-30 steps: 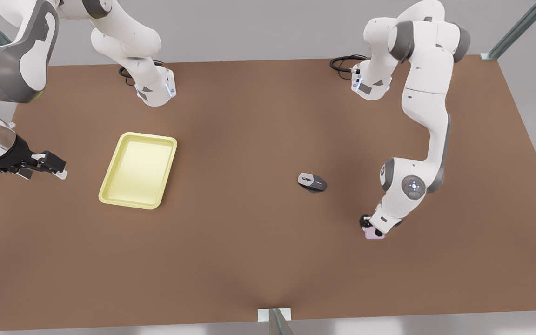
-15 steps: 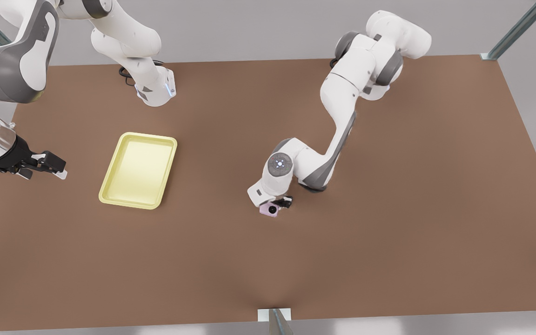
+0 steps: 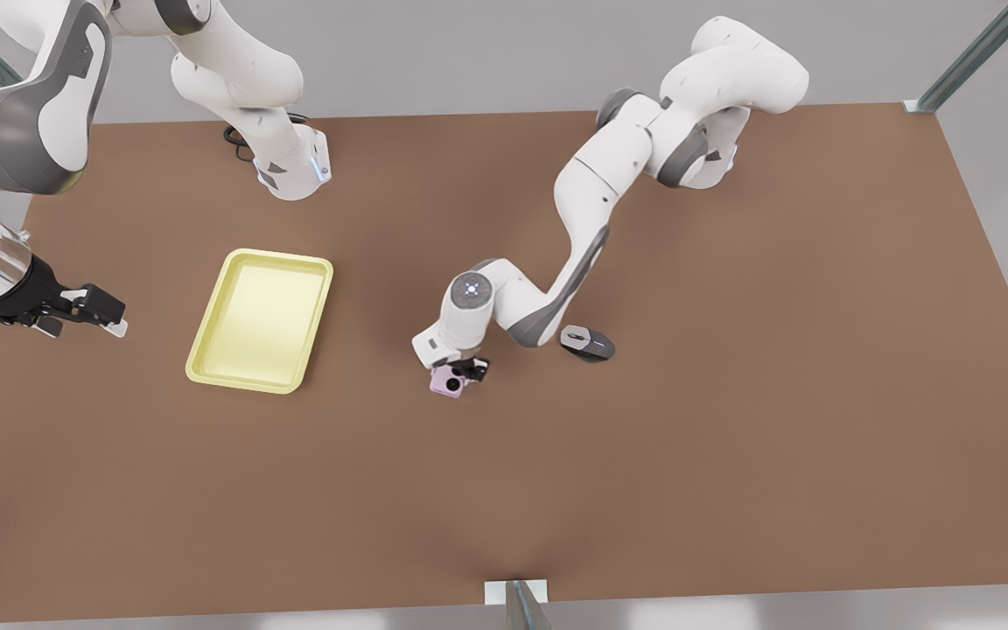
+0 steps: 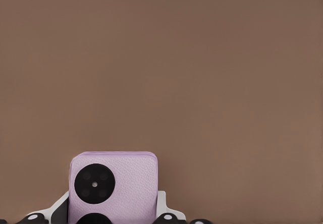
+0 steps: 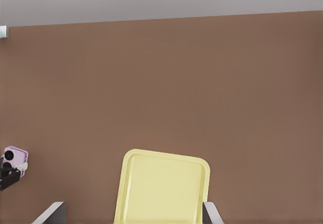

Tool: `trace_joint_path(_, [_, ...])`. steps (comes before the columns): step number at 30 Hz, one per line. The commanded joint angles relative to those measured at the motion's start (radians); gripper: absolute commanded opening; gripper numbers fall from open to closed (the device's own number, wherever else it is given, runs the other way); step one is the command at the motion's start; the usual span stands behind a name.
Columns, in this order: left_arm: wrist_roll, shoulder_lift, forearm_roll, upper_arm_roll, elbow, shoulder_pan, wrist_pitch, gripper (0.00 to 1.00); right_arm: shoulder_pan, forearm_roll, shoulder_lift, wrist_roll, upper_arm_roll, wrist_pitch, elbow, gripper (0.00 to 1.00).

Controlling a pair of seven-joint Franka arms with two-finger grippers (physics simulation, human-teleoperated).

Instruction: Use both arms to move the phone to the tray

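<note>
The pale pink phone (image 3: 445,382) sits between the fingers of my left gripper (image 3: 460,372), which is shut on it over the middle of the table, left of the mouse in the front view. In the left wrist view the phone (image 4: 113,183) shows a black round circle, with a white finger pad (image 4: 162,205) against its side. The pale yellow tray (image 3: 261,256) lies flat further toward the front view's left. My right gripper (image 3: 110,317) waits open beyond the tray, near the table's left edge. Its spread fingers (image 5: 53,213) frame the tray (image 5: 161,188), and the phone (image 5: 15,156) shows far off.
A grey-and-black computer mouse (image 3: 587,342) lies just to the front view's right of the left arm's wrist. Both arm bases stand at the table's back edge. A metal post (image 3: 521,604) rises at the middle of the front edge.
My left arm has swung the phone from the table's right side toward the front view's left, past the mouse and closer to the tray. The right arm has stayed still.
</note>
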Motion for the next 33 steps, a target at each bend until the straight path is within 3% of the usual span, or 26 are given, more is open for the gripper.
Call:
trace_joint_path(1, [-0.089, 0.001, -0.003, 0.0, 0.0, -0.003, 0.054, 0.77, 0.0, 0.001, -0.001, 0.0, 0.001, 0.0, 0.0, 1.0])
trace_joint_path(6, [-0.093, 0.013, -0.004, 0.0, -0.011, -0.003, 0.052, 0.86, 0.0, 0.001, -0.001, 0.0, 0.001, 0.0, 0.0, 1.0])
trace_joint_path(7, [-0.093, 0.013, -0.004, 0.0, -0.011, -0.003, 0.051, 0.99, 0.0, 0.001, -0.001, 0.0, 0.001, -0.002, 0.0, 1.0])
trace_joint_path(10, [-0.095, 0.009, -0.004, 0.001, -0.011, -0.002, 0.04, 1.0, 0.0, 0.001, -0.001, 0.0, 0.001, 0.0, 0.0, 1.0])
trace_joint_path(12, [-0.09, -0.034, -0.007, 0.005, -0.001, 0.009, -0.096, 1.0, -0.002, 0.001, -0.012, 0.003, 0.001, -0.061, 0.004, 1.0])
trace_joint_path(14, [-0.063, -0.152, -0.033, -0.009, -0.006, 0.118, -0.375, 1.0, -0.002, -0.001, -0.053, 0.001, -0.005, -0.106, 0.004, 1.0])
trace_joint_path(17, [0.396, -0.369, -0.115, 0.005, -0.017, 0.448, -0.728, 1.0, -0.008, 0.001, -0.055, 0.001, -0.008, -0.125, 0.005, 1.0])
trace_joint_path(18, [0.532, -0.441, -0.077, 0.066, -0.057, 0.472, -0.817, 1.0, -0.012, 0.001, -0.055, 0.0, -0.014, -0.126, 0.005, 1.0])
trace_joint_path(19, [0.582, -0.54, -0.078, 0.132, -0.118, 0.475, -0.859, 1.0, -0.005, 0.001, -0.052, 0.003, 0.0, -0.125, 0.005, 1.0])
trace_joint_path(21, [0.566, -0.772, -0.035, 0.141, -0.317, 0.528, -0.833, 1.0, 0.002, 0.002, -0.043, 0.006, 0.079, -0.122, 0.004, 1.0])
trace_joint_path(23, [0.575, -0.991, 0.088, -0.077, -0.529, 0.767, -0.753, 1.0, 0.089, -0.047, 0.01, 0.147, 0.179, -0.115, 0.004, 1.0])
trace_joint_path(24, [0.582, -1.059, 0.086, -0.077, -0.619, 0.775, -0.738, 1.0, 0.132, -0.052, 0.023, 0.187, 0.181, -0.111, 0.007, 1.0])
trace_joint_path(26, [0.586, -1.102, 0.088, -0.063, -0.684, 0.772, -0.702, 1.0, 0.224, -0.055, 0.08, 0.196, 0.194, -0.046, 0.013, 1.0])
trace_joint_path(31, [0.58, -0.984, 0.091, -0.041, -0.58, 0.77, -0.755, 1.0, 0.347, -0.041, 0.258, 0.56, 0.213, 0.124, -0.001, 1.0])
trace_joint_path(32, [0.583, -0.973, 0.092, -0.043, -0.58, 0.77, -0.755, 1.0, 0.466, -0.03, 0.29, 0.563, 0.102, 0.145, 0.0, 1.0])
trace_joint_path(33, [0.589, -0.97, 0.091, -0.041, -0.58, 0.77, -0.758, 1.0, 0.629, 0.069, 0.312, 0.563, -0.1, 0.147, 0.008, 1.0])
